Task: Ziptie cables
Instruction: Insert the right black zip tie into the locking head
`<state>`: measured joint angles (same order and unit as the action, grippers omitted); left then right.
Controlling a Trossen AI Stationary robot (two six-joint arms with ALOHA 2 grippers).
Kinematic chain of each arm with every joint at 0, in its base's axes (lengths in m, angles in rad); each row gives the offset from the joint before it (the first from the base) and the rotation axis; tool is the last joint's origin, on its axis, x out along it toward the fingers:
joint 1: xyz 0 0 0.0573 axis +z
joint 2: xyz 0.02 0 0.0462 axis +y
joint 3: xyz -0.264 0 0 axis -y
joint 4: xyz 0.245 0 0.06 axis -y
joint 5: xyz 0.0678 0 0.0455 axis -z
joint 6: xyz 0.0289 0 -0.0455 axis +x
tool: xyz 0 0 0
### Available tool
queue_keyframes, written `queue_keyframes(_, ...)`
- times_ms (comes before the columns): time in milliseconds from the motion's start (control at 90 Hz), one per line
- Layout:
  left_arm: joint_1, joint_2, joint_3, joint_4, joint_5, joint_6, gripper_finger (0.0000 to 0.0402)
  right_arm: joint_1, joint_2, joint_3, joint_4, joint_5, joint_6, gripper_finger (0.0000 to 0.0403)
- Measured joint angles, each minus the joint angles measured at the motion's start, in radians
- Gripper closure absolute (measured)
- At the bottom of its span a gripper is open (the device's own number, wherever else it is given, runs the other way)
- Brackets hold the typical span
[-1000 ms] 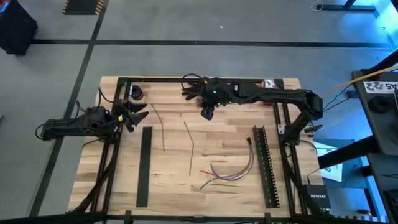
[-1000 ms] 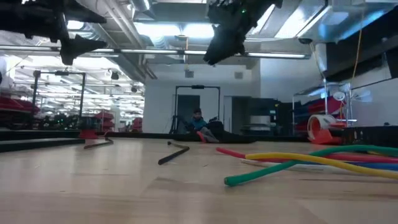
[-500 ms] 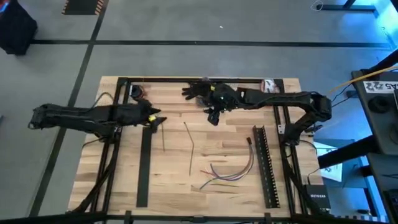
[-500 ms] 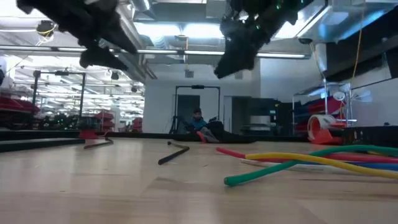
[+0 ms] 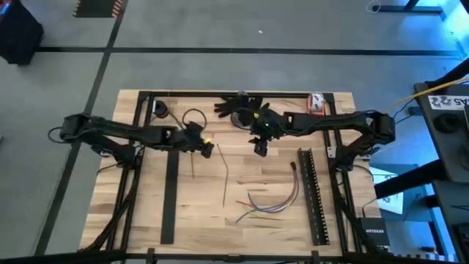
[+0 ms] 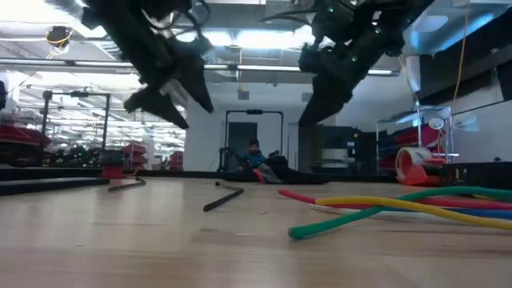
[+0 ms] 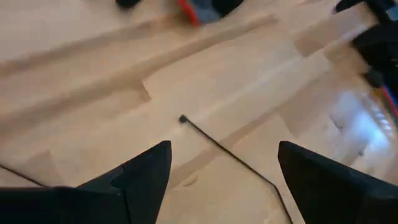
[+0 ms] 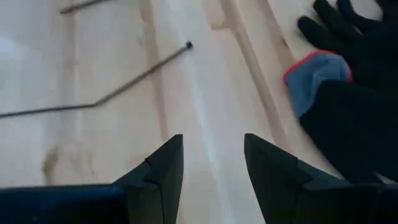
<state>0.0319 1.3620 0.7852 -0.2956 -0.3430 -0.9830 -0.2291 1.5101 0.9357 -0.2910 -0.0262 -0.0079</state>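
Note:
The cables [image 5: 269, 202], purple, green, yellow and red, lie loosely bunched on the wooden table right of centre; in the low view they [image 6: 400, 208] lie at the right. My left gripper [image 5: 208, 147] hangs open above the table's middle, over a thin zip tie [image 7: 224, 149] lying flat. My right gripper [image 5: 260, 148] hangs open a little to its right, also above the table, near the same zip tie [image 8: 124, 84]. Both grippers [image 6: 164, 108] [image 6: 308, 112] are clear of the table top, and neither has anything between its fingers.
Two zip ties [image 5: 227, 176] [image 5: 191, 155] lie on the table's middle. A plain black bar lies at left and a slotted one at right. A black glove [image 5: 233, 105] with a red and blue cuff [image 8: 314, 78] lies at the far edge, by a red-and-white item [image 5: 316, 102].
My left gripper has swung from the table's left edge toward its middle, and has come lower. My right gripper has gone from the far edge toward the near edge and a little to the right, also lower. The cables and zip ties have stayed put.

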Motion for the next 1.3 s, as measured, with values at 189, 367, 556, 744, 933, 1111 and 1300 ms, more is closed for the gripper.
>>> queue_keyframes(189, 0.0, 0.182, 0.064, 0.003, -0.003, -0.118, 0.0147, 0.0, -0.004, -0.015, -0.004, 0.034, -0.038, 0.024)
queue_keyframes(367, 0.004, 0.32, 0.128, 0.0, -0.031, -0.169, 0.0163, 0.0, -0.004, -0.015, -0.005, 0.034, -0.087, 0.024)
queue_keyframes(556, 0.026, 0.414, 0.163, 0.054, -0.044, -0.194, 0.0164, 0.0, -0.004, -0.015, -0.023, 0.034, -0.131, 0.024)
queue_keyframes(744, 0.034, 0.469, 0.17, 0.077, -0.065, -0.229, 0.0164, 0.0, -0.004, -0.015, -0.036, 0.034, -0.132, 0.024)
queue_keyframes(933, 0.033, 0.484, 0.168, 0.079, -0.088, -0.215, 0.0173, 0.0, -0.004, -0.015, -0.056, 0.035, -0.136, 0.024)
queue_keyframes(1111, 0.033, 0.486, 0.165, 0.065, -0.096, -0.195, 0.0266, 0.0, -0.003, -0.015, -0.069, 0.044, -0.136, 0.024)
queue_keyframes(1300, 0.034, 0.509, 0.165, 0.081, -0.101, -0.15, 0.0386, 0.0, -0.003, -0.015, -0.071, 0.045, -0.136, 0.024)
